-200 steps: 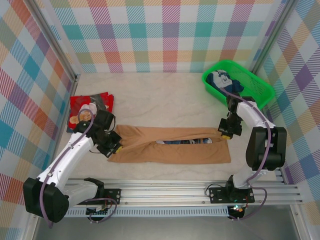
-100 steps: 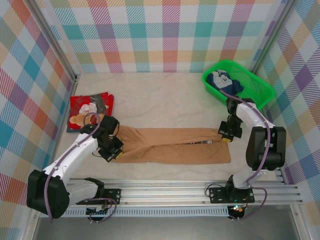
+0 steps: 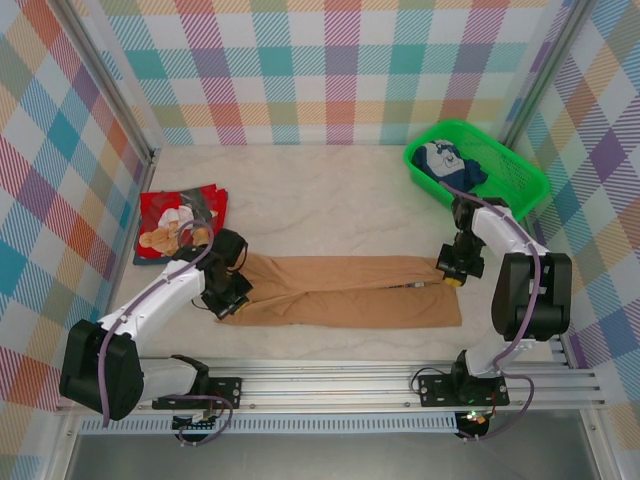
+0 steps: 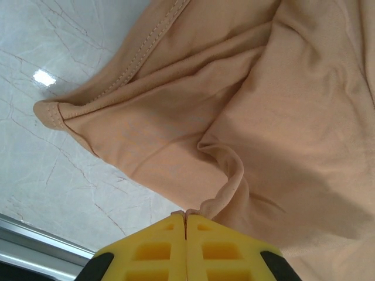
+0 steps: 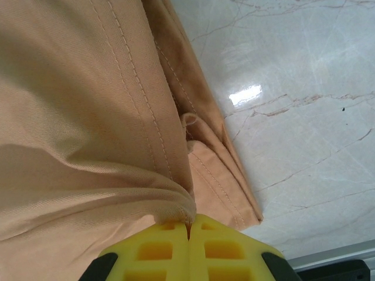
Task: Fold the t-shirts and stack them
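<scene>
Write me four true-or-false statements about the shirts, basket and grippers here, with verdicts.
1. The left gripper and right gripper each pinch one end of the tan t-shirt. True.
2. The red t-shirt lies in the green basket. False: it lies on the table, at the left.
3. The green basket holds a dark-and-white garment. True.
4. The tan t-shirt is stacked on the red t-shirt. False: it lies on the table, nearer the arms.
</scene>
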